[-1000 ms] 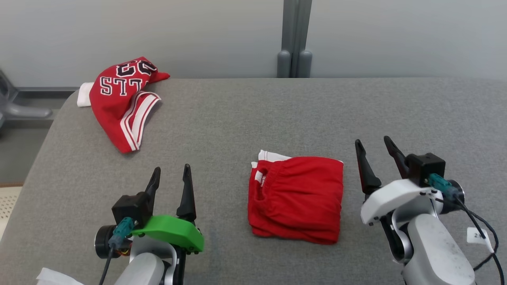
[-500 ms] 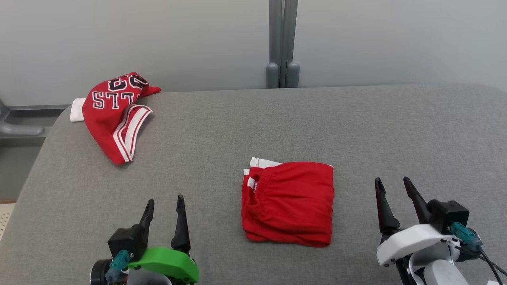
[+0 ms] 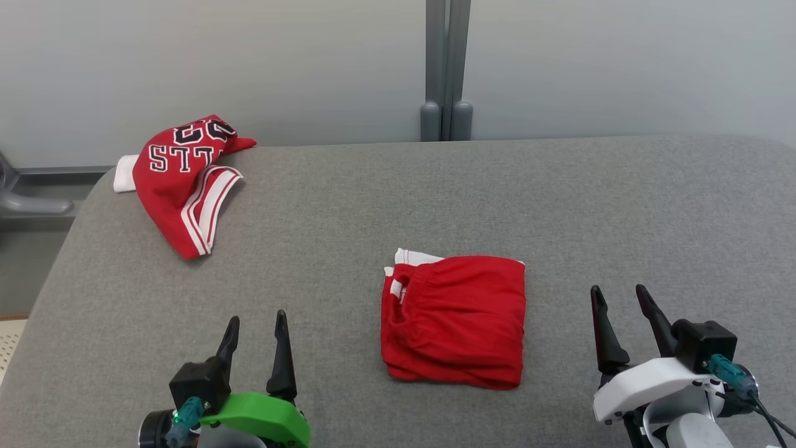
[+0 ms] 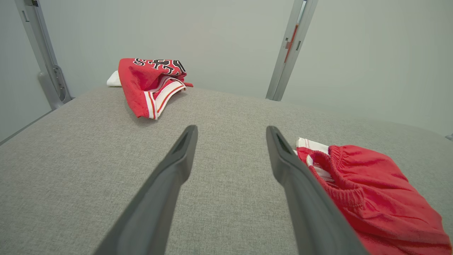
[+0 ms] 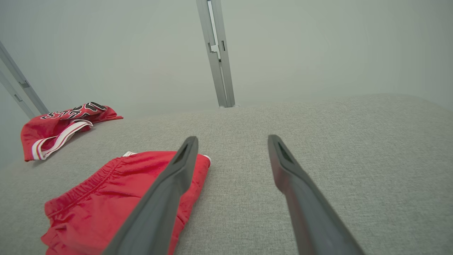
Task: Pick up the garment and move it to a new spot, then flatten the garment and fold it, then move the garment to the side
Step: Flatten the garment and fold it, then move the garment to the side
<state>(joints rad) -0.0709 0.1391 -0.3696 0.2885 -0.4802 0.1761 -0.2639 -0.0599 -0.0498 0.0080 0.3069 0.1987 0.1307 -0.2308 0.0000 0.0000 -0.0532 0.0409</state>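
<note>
A red garment lies folded into a neat square in the middle of the grey table, its elastic waistband and a white edge at the left. It also shows in the left wrist view and the right wrist view. My left gripper is open and empty, to the left of the garment and apart from it. To the garment's right, my right gripper is open and empty. A second red garment with black-and-white lettering lies crumpled at the back left corner.
A small white cloth pokes out from behind the lettered garment at the table's left edge. A pale wall with a grey upright post runs right behind the table. The table's left edge drops to the floor.
Both grippers have drawn back toward the near edge, away from the folded garment, the right one more. The head camera has shifted slightly. Neither garment has moved.
</note>
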